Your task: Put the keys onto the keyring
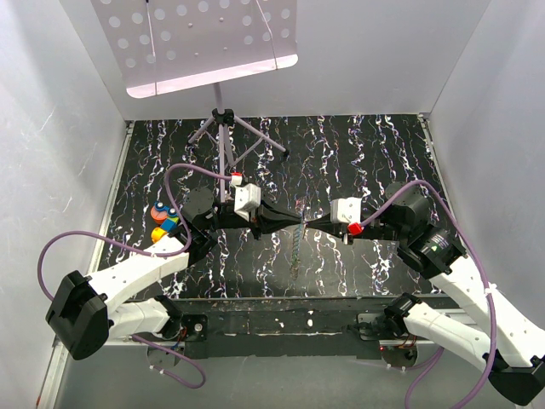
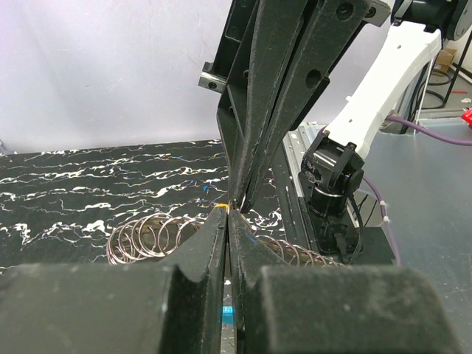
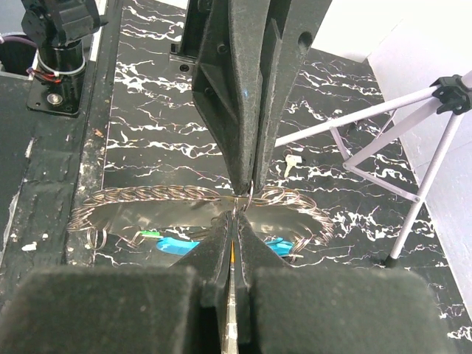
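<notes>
Pulling either arm back now could tear the keyring from your left gripper or your right, because both pinches sit at the very fingertips. Your arms reach inward, tips meeting nose to nose over the middle of the table. The left gripper is clamped on the keyring; the right gripper is clamped on the same keyring. The blue key hangs in the air beneath.

1. The table centre is barred by the left gripper and right gripper, closed and met tip to tip.
2. The rear middle is taken by a tripod stand.
3. Bare surface is seen at rear right.
</notes>
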### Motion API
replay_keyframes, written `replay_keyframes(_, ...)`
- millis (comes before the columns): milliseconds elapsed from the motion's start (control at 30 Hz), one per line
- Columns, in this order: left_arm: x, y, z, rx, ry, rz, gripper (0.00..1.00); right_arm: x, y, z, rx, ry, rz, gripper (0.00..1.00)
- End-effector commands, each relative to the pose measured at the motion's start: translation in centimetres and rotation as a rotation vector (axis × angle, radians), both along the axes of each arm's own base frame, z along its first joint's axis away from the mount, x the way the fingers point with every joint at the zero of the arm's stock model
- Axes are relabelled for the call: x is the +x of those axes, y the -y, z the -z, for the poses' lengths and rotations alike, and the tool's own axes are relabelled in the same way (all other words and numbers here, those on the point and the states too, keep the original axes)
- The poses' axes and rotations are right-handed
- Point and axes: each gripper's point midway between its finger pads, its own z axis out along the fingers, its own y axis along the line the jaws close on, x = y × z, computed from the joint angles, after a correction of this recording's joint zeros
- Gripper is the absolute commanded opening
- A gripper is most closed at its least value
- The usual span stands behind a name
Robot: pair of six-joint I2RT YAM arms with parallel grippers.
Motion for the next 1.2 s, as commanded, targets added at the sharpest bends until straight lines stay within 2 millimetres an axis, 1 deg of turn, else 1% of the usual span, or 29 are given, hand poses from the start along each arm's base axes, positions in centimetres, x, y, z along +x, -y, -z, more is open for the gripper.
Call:
replay_keyframes(0, 1.0, -0.4, -2.5, -0.071, 0.03, -0.056, 0.0, 0.1, 0.2, -1.0, 0.007, 0.034, 0.008, 0.01)
replay_keyframes(267, 1.6, -0.7, -3.9, -0.146, -0.02, -0.074, 0.0, 0.6, 0.1, -1.2, 0.025, 0.02, 0.037, 0.01)
replay_keyframes(433, 1.6, -0.8, -4.5, -0.178, -0.048, -0.063, 0.0, 1.0, 0.0, -1.5, 0.042, -0.009, 0.067, 0.01)
replay_keyframes(533, 1.7, -0.8, -4.7, -0.215, -0.082, -0.063, 0.0, 0.8, -0.1, -1.7, 0.049, -0.008, 0.054, 0.01)
replay_keyframes(633, 2.2, -1.0, -4.7, -0.243, -0.116, -0.086, 0.0, 0.5, -0.1, -1.5, 0.043, -0.009, 0.04, 0.01)
replay_keyframes(867, 2.5, -1.0, -4.6, -0.277, -0.152, -0.09, 0.0, 0.5, -0.3, -1.7, 0.051, -0.005, 0.027, 0.01)
replay_keyframes(900, 2.5, -1.0, -4.6, -0.282, -0.153, -0.085, 0.0, 0.4, -0.4, -1.7, 0.052, -0.006, 0.021, 0.03)
replay_keyframes(933, 2.5, -0.9, -4.6, -0.286, -0.155, -0.082, 0.0, 0.4, -0.4, -1.8, 0.054, -0.004, 0.016, 0.07)
replay_keyframes(1033, 2.4, -0.8, -4.5, -0.295, -0.159, -0.073, 0.0, -0.1, -0.5, -2.0, 0.058, -0.009, -0.006, 0.25)
replay_keyframes(1167, 2.6, -0.8, -4.3, -0.299, -0.149, -0.073, 0.0, -0.8, -0.2, -2.7, 0.067, -0.009, -0.024, 0.41)
